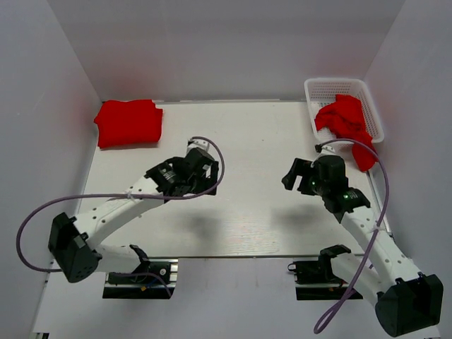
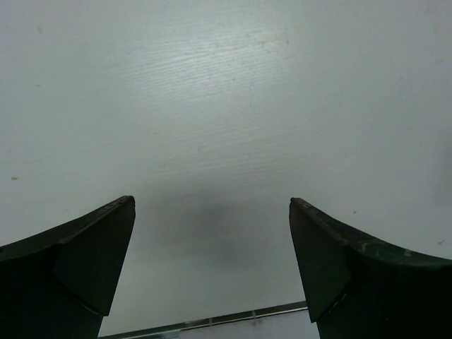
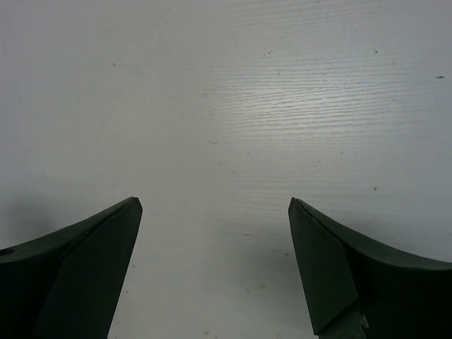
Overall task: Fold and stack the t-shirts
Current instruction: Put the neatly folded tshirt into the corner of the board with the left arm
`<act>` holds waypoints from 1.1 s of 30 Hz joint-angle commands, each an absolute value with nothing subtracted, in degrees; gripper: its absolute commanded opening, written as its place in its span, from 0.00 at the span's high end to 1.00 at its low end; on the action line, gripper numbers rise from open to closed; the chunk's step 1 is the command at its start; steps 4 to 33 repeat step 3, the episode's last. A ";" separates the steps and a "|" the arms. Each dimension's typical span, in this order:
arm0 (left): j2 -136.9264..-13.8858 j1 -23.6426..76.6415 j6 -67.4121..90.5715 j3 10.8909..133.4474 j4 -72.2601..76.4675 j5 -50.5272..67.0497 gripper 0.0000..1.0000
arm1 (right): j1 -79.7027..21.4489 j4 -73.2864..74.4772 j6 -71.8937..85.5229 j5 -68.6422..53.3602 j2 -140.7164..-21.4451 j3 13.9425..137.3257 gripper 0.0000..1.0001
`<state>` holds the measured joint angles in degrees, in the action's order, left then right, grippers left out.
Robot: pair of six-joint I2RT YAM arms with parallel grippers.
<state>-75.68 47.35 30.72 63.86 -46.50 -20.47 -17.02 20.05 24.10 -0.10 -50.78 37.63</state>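
The folded t-shirts (image 1: pixel 129 122) sit as a neat red pile at the far left corner of the table (image 1: pixel 247 134), away from the middle. I judge that is where the stack is being built, though I cannot tell how many are in it. The crumpled t-shirts (image 1: pixel 342 119) lie in the white lattice basket (image 1: pixel 332 88) at the far right, with one part spilling over its near rim. That is the supply, so folding remains to be done.

My right claw (image 1: pixel 295 174) hovers over the table's middle right, near the basket but apart from it. Its wrist view shows the jaws spread wide with only tabletop between them. My left claw (image 1: pixel 200 164) hangs over the middle left, equally wide and empty. I judge both are open in readiness: the right is closer for drawing a shirt from the basket, and the stretch of table between us suits laying it flat.
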 commanded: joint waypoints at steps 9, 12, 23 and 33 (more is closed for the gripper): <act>-70.23 47.90 32.17 64.34 -49.83 -27.33 0.00 | -17.14 20.47 24.69 -2.64 -49.22 36.83 0.10; -70.23 47.90 32.17 64.34 -49.83 -27.33 0.00 | -17.14 20.47 24.69 -2.64 -49.22 36.83 0.10; -70.23 47.90 32.17 64.34 -49.83 -27.33 0.00 | -17.14 20.47 24.69 -2.64 -49.22 36.83 0.10; -70.23 47.90 32.17 64.34 -49.83 -27.33 0.00 | -17.14 20.47 24.69 -2.64 -49.22 36.83 0.10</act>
